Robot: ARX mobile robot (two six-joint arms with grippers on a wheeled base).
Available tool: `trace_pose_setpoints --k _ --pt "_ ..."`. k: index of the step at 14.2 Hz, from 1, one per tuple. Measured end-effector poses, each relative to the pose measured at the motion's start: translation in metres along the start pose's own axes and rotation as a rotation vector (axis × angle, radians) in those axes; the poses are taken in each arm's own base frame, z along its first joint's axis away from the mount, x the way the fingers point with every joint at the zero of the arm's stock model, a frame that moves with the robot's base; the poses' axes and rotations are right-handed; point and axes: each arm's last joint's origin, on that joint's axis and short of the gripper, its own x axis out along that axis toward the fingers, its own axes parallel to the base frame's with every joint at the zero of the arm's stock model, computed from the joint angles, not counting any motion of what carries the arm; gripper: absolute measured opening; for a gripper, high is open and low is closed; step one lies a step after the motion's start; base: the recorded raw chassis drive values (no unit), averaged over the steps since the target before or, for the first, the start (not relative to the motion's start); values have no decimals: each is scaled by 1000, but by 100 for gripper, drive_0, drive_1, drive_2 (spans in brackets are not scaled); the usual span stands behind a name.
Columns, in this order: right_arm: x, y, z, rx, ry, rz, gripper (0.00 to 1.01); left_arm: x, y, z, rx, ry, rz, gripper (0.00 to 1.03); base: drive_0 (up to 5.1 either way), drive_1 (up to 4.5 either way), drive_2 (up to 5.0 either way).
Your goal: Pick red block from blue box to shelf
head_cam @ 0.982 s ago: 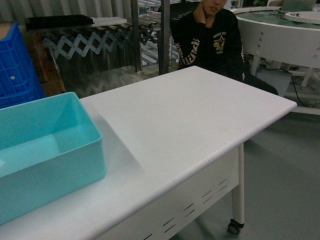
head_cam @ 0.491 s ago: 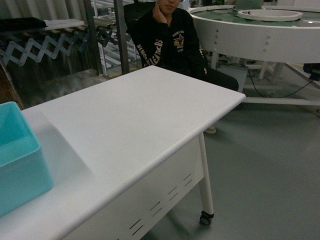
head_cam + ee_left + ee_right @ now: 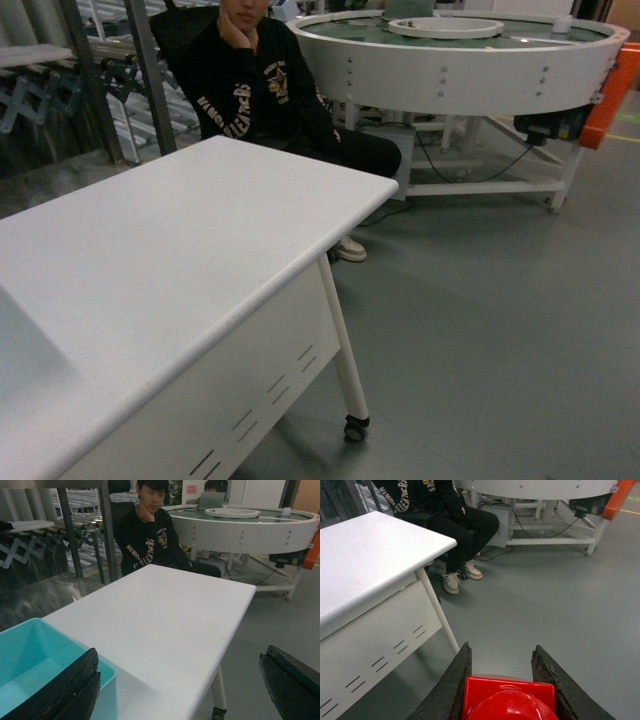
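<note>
The glossy red block [image 3: 507, 700] sits between the two dark fingers of my right gripper [image 3: 502, 650], which is shut on it above the grey floor, right of the white table [image 3: 370, 555]. My left gripper [image 3: 180, 655] hangs open over the table with nothing between its wide-set fingers. The turquoise blue box [image 3: 30, 660] stands on the table under the left finger [image 3: 75, 680]; what shows of its inside is empty. Steel uprights of the shelf [image 3: 105, 530] rise behind the table, the same shelf [image 3: 150, 80] showing at the head view's top left. Neither gripper appears in the head view.
A person in black [image 3: 255, 90] sits at the table's far end. A big round white table [image 3: 460, 60] stands behind on the right, with an orange part [image 3: 612, 100] beside it. The table leg with a caster [image 3: 350, 400] stands on the grey floor [image 3: 500, 330].
The head view has swung to the right. The blue box slid out of its left edge, and the round table and open floor came into view.
</note>
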Motion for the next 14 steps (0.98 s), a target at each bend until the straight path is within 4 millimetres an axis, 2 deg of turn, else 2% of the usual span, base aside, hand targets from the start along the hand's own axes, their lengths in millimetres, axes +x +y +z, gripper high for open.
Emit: trace_pose_setpoints --k 5,14 --pt "0 0 0 0 1 0 29 0 0 0 0 0 0 98 -164 -60 -267" --pt "0 0 0 0 1 0 29 0 0 0 0 2 0 98 -169 143 -482"
